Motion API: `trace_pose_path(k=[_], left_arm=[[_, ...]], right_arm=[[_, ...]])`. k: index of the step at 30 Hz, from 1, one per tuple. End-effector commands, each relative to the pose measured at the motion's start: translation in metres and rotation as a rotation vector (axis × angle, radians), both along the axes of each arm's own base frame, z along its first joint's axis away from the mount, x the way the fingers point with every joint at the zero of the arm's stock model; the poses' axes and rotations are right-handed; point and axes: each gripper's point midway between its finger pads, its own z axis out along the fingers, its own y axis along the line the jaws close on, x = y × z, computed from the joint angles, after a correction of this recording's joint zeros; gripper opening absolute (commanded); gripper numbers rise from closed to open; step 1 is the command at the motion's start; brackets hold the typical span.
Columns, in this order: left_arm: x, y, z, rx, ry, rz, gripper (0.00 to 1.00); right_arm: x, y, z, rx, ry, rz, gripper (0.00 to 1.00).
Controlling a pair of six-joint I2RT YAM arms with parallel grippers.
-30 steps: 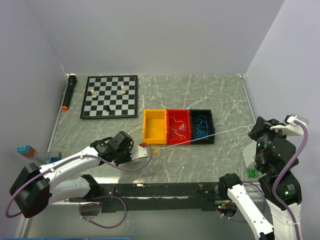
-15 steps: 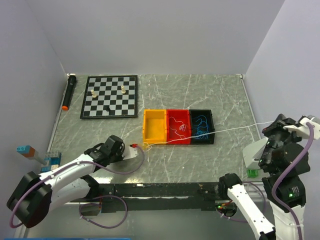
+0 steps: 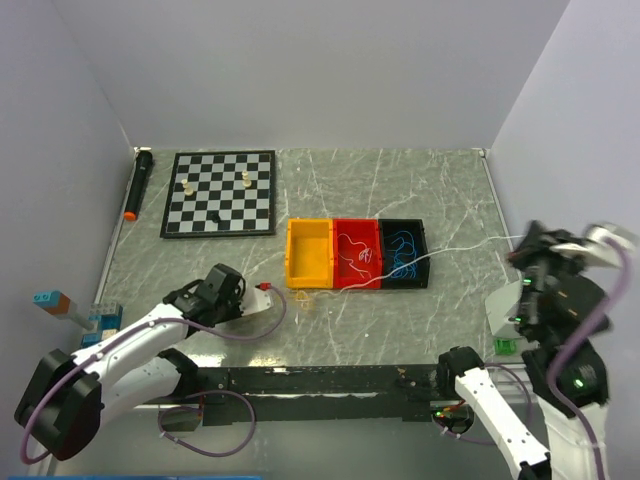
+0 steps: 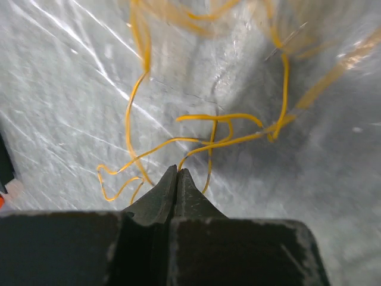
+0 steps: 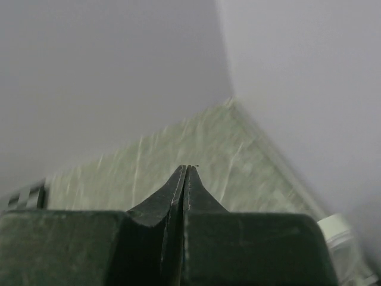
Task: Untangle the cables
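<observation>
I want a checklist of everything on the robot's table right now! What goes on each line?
Surface: grey marbled table, no spills seen.
Job's things: yellow cable curled on the table; white cable stretched from the red bin's front edge towards the right; blue cable in the black bin; yellow bin looks empty.
Clutter: chessboard with a few pieces, black stick with an orange tip, toy blocks.
Grippers: left gripper shut on yellow cable; right gripper shut, raised, holding the white cable's end.
Cables: purple cords along both arms.
Surroundings: plain walls, nothing else seen.
</observation>
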Motion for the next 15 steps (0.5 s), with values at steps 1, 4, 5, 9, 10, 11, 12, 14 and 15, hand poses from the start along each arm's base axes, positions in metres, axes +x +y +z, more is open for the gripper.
trace_pose_path(k=[1, 4, 5, 9, 10, 11, 12, 14, 15], left_arm=[[-0.002, -0.021, 0.034, -0.119, 0.021, -0.031, 0.01], [-0.003, -0.032, 0.051, -0.17, 0.022, -0.069, 0.04], [-0.002, -0.036, 0.056, -0.186, 0.021, -0.077, 0.06], [-0.003, -0.041, 0.066, -0.198, 0.045, -0.088, 0.18], [-0.003, -0.041, 0.069, -0.195, 0.047, -0.091, 0.2], [-0.003, -0.041, 0.07, -0.192, 0.052, -0.089, 0.24], [-0.005, -0.041, 0.073, -0.193, 0.058, -0.09, 0.28], [-0.009, -0.039, 0.075, -0.188, 0.075, -0.086, 0.39], [-0.01, -0.038, 0.076, -0.183, 0.081, -0.082, 0.48]], right_arm=[[0.027, 0.082, -0.116, 0.162, 0.317, 0.387, 0.0], [0.028, 0.121, -0.164, 0.205, 0.416, 0.579, 0.0], [0.027, 0.129, -0.175, 0.203, 0.447, 0.624, 0.0], [0.022, 0.153, -0.218, 0.182, 0.604, 0.76, 0.0], [0.021, 0.156, -0.226, 0.177, 0.636, 0.779, 0.0], [0.021, 0.159, -0.234, 0.177, 0.674, 0.785, 0.0], [0.02, 0.162, -0.238, 0.167, 0.701, 0.787, 0.0], [0.019, 0.168, -0.239, 0.136, 0.743, 0.776, 0.03], [0.017, 0.174, -0.241, 0.095, 0.768, 0.782, 0.09]])
